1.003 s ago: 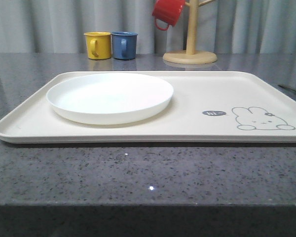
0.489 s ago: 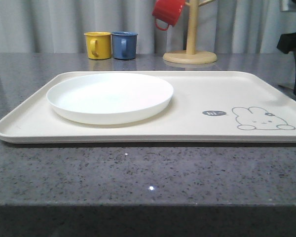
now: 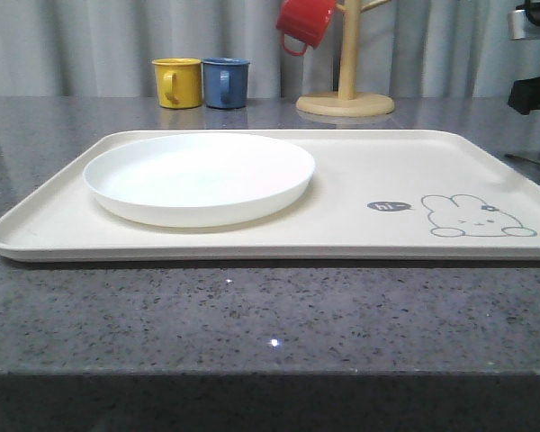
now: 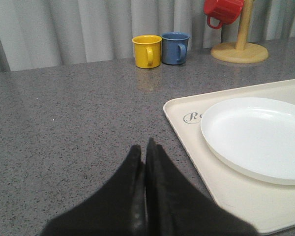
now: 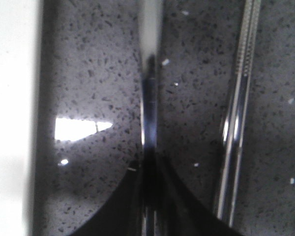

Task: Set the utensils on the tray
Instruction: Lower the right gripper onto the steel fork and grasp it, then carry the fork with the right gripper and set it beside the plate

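The cream tray (image 3: 360,166) with the bunny drawing lies across the table, and no utensils are on it. In the right wrist view my right gripper (image 5: 150,166) is shut on the slim handle of a silver utensil (image 5: 150,93); its head is out of view. The flat pair of chopsticks (image 5: 238,113) lies alongside on the dark table, and the tray's rim (image 5: 12,123) is on the other side. My right arm (image 3: 535,90) hangs at the front view's right edge. My left gripper (image 4: 143,148) is shut and empty over the table beside the tray's corner (image 4: 179,118).
A round white plate (image 3: 198,175) takes up the tray's left half. Yellow (image 3: 178,82) and blue (image 3: 226,82) mugs stand at the back, beside a wooden mug tree (image 3: 346,99) holding a red mug (image 3: 304,22). A thin piece of cutlery (image 3: 533,165) lies past the tray's right rim.
My right arm came into the front view at the right edge and has since moved lower. The tray, plate and mugs have stayed put.
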